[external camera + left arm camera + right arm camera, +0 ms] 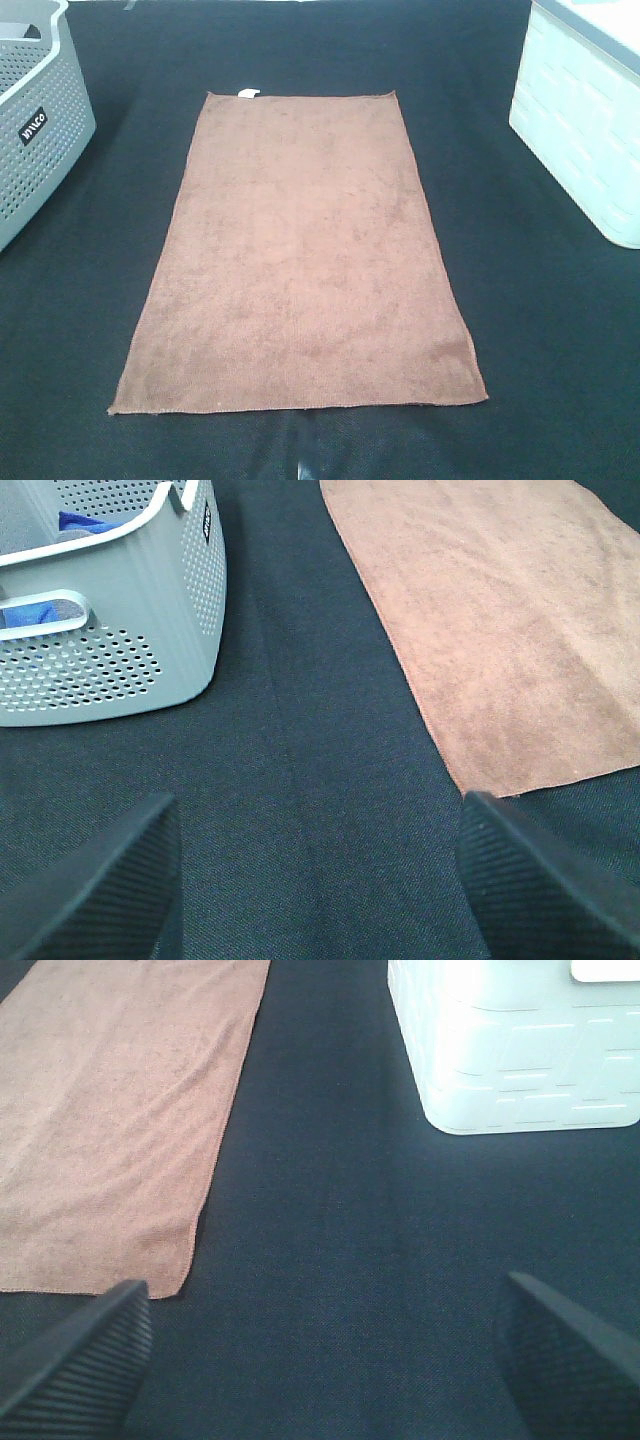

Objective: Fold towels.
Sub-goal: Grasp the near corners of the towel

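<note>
The black cloth counter (560, 330) carries a brown rectangular terry towel (305, 260), flat at its middle. A grey perforated plastic basket (40, 120) stands far left, a white plastic bin (590, 130) far right. Left gripper (318, 810) and right gripper (325, 1290) hang released. A small white tag (248, 94) marks the towel's far edge.

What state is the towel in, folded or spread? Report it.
Spread flat. The brown towel lies as one full rectangle, all four corners out, no fold line visible.

Grey basket (40, 130) blocks 10 o'clock; pale bin (585, 130) blocks 2 o'clock. Dark tabletop (545, 350) open at 4, 8 o'clock beside flat towel (300, 260).
</note>
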Controlling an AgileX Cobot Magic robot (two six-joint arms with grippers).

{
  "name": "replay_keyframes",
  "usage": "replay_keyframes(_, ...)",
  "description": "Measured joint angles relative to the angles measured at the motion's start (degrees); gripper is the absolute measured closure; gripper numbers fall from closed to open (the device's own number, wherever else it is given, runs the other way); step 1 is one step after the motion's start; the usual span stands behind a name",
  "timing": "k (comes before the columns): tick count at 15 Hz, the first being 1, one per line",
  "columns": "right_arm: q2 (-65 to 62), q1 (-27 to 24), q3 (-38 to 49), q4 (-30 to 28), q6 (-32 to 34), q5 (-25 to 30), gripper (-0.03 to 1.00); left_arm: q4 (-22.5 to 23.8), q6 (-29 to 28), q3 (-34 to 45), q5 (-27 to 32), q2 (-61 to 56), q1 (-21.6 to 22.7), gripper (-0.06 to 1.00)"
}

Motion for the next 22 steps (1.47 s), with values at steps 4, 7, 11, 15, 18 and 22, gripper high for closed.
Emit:
replay_keyframes(4,0.1,0.0,0.0,0.0,0.0,-0.1,0.10,0.0,-0.9,-0.5,-1.2,0.0,0.0,0.21)
replay_keyframes(7,6.5,0.0,-1.7,0.6,1.7,-4.1,0.11,-0.3,-3.6,-1.0,-8.9,4.6,0.0,0.21)
replay_keyframes(11,23.1,0.0,-4.0,3.1,4.1,-12.7,0.12,-5.9,-6.5,-1.0,-19.3,19.3,0.0,0.21)
replay_keyframes(15,43.3,0.0,-6.2,6.1,4.4,-12.6,0.13,-21.1,-3.3,-1.0,-23.2,41.6,0.0,0.21)
replay_keyframes(18,51.3,0.0,-6.2,7.7,4.4,-13.1,0.13,-29.0,4.6,-1.1,-24.1,52.3,0.0,0.21)
replay_keyframes(22,65.7,0.0,-6.3,15.4,-4.2,-15.0,0.13,-45.9,22.3,-1.1,-24.6,70.6,0.0,0.21)
